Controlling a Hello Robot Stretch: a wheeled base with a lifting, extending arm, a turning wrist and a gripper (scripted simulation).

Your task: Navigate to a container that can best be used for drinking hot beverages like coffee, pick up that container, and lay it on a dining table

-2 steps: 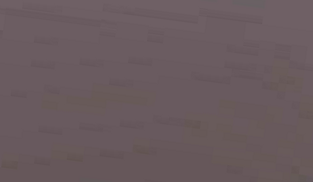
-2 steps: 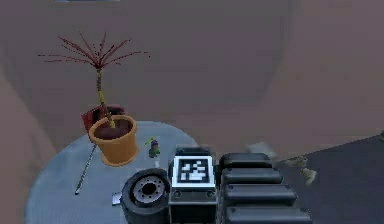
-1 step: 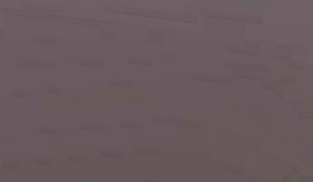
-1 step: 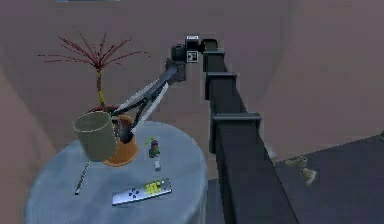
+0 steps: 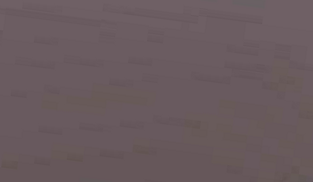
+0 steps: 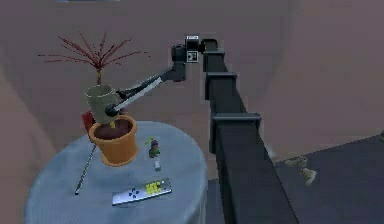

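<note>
Held a pale grey-green cylindrical ceramic mug (image 6: 99, 97) at the far end of the dark two-finger gripper (image 6: 118, 100). Hung upright, clear of the round grey-blue table (image 6: 55, 185), with a terracotta flowerpot (image 6: 113, 143) just below the fingertips.

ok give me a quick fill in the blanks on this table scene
1. The plant has thin ___ leaves.
2. It grows in a pot whose colour is ___.
3. The remote lies on a table whose top is ___ in shape.

Missing words: red; orange; round
</note>
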